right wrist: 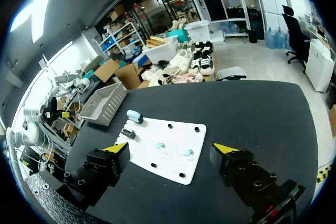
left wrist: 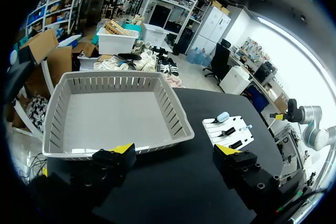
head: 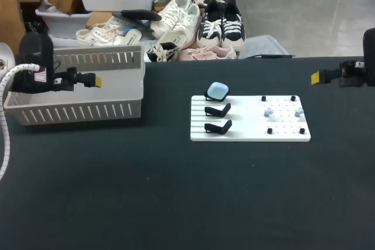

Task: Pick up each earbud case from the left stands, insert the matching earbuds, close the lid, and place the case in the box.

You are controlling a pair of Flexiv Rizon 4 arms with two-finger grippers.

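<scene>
A light-blue earbud case [head: 217, 91] rests on the farthest of three black stands on the left part of a white board [head: 287, 136]; the two nearer stands [head: 218, 126] are bare. Two pale-blue earbuds [head: 269, 111] [head: 299, 111] lie on the board's pegged right part. In the right wrist view the case [right wrist: 134, 115] and earbuds [right wrist: 159, 145] lie ahead of my open right gripper [right wrist: 173, 156]. My left gripper [head: 94, 80] hangs open over the grey basket [head: 76, 109]; in its own view the left gripper [left wrist: 178, 153] is wide open with the board [left wrist: 231, 129] off to one side. My right gripper [head: 316, 76] is at the table's far right.
The grey slatted basket [left wrist: 115, 114] at the table's far left holds nothing. Black tabletop [head: 176, 197] stretches in front of the board and basket. Four black pegs [head: 282, 114] mark the corners of the board's right part.
</scene>
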